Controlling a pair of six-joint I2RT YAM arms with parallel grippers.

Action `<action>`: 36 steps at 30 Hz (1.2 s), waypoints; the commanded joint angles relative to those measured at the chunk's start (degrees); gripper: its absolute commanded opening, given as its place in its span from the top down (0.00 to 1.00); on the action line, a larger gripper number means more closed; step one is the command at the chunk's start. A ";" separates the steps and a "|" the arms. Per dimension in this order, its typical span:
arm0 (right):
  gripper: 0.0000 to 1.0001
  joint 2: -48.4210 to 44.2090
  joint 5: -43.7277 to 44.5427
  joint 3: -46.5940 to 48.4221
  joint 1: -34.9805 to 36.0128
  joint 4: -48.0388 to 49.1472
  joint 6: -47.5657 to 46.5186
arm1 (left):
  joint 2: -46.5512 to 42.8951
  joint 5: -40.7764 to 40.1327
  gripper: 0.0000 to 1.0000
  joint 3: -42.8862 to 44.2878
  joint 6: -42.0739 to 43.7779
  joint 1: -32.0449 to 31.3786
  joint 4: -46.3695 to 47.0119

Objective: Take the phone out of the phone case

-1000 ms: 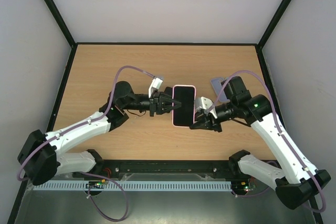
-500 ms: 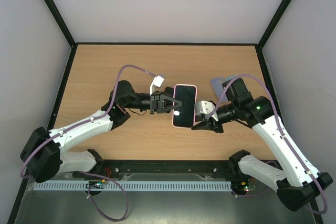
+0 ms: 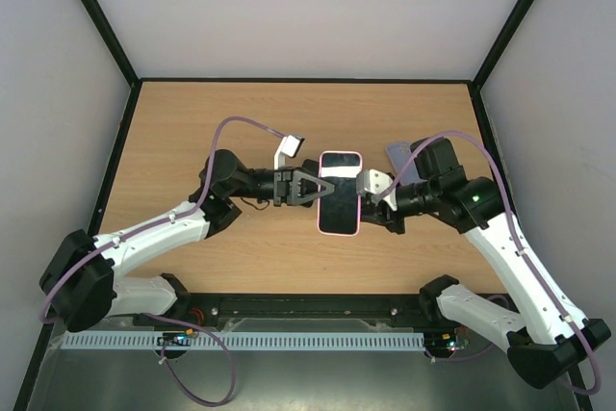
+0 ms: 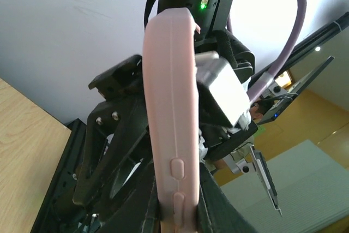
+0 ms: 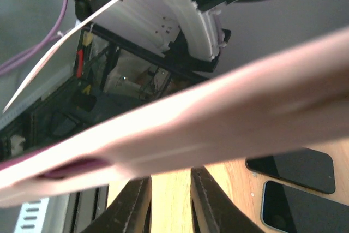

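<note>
The phone [image 3: 339, 201], dark screen up, sits in its pink phone case [image 3: 339, 234] and is held in the air over the table's middle. My left gripper [image 3: 318, 190] is shut on the case's left long edge. In the left wrist view the case [image 4: 169, 107] stands between that gripper's [image 4: 177, 211] fingers, its side buttons showing. My right gripper [image 3: 367, 203] is at the case's right edge. In the right wrist view the case [image 5: 218, 118] crosses over the right gripper [image 5: 170, 172] and hides its tips. The fingers [image 5: 133, 205] stand a narrow gap apart, with wood showing between them.
A grey phone-like slab [image 3: 397, 154] lies on the wooden table [image 3: 192, 132] behind my right wrist. Two dark phones [image 5: 292, 168] [image 5: 305, 208] show on the wood in the right wrist view. Black frame rails [image 3: 115, 156] and pale walls close in the table.
My right gripper has moved up and in against the case's right edge, its jaws narrowing a little. The phone has shifted slightly right and straightened; the left gripper keeps its hold.
</note>
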 commanded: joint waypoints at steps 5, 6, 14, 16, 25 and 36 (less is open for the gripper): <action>0.62 -0.24 -2.61 2.50 -0.06 1.03 6.98 | -3.81 -0.44 0.98 2.16 5.14 -0.11 -1.68; 0.59 -0.49 -2.60 2.33 -0.06 0.57 7.42 | -4.63 -1.10 0.98 2.66 7.69 -0.02 -5.47; 0.50 -2.90 -8.76 -0.30 0.02 -4.56 6.94 | -7.96 -4.57 0.98 3.20 17.63 1.14 -16.35; 0.48 -3.14 -10.15 -0.80 -0.04 -4.85 6.75 | -7.85 -4.52 0.97 2.69 17.51 1.18 -15.10; 0.47 -2.98 -12.19 -3.33 0.03 -5.16 4.64 | -8.37 -5.23 0.98 2.53 17.99 1.18 -14.67; 0.56 -2.63 -12.45 -1.68 0.03 -2.78 7.30 | -8.11 -4.29 0.98 2.30 17.10 1.19 -14.23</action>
